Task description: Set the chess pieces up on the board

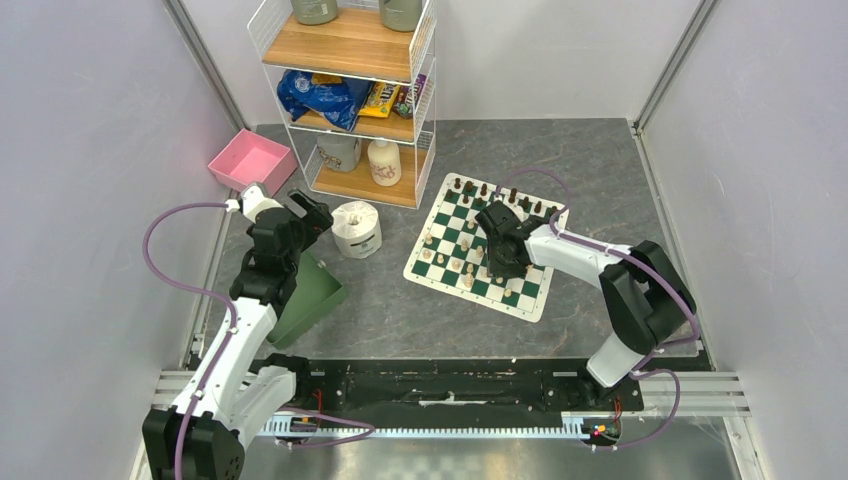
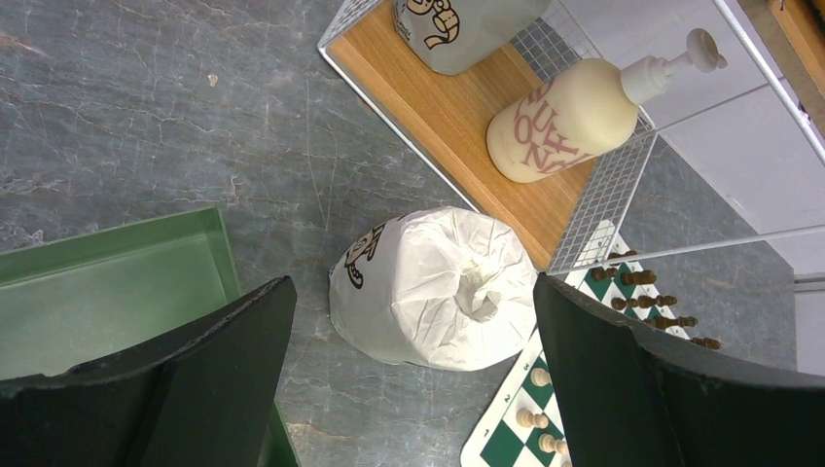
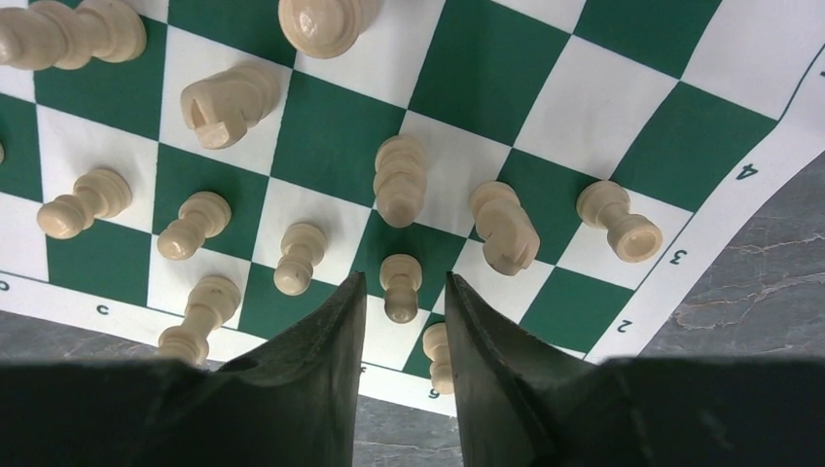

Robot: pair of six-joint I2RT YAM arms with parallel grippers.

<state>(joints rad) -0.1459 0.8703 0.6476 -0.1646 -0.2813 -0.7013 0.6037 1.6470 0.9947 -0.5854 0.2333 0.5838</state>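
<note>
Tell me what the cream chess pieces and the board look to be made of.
Cream chess pieces: probably wood, possibly plastic. They have lathe-turned shapes, a smooth surface with a soft satin sheen, and a slightly uneven tan tone.
Board: a thin flexible printed mat, likely vinyl or similar. It shows flat matte green and white squares, printed numerals on its white border, and an edge that waves slightly against the table.

There are 1 board, 1 toilet roll, 1 green bin, 1 pink tray.

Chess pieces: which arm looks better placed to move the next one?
Right. The right pincer hangs low over the board, jaws open around a cream pawn. The left pincer is wide open off the board, to the left of the toilet roll.
</note>
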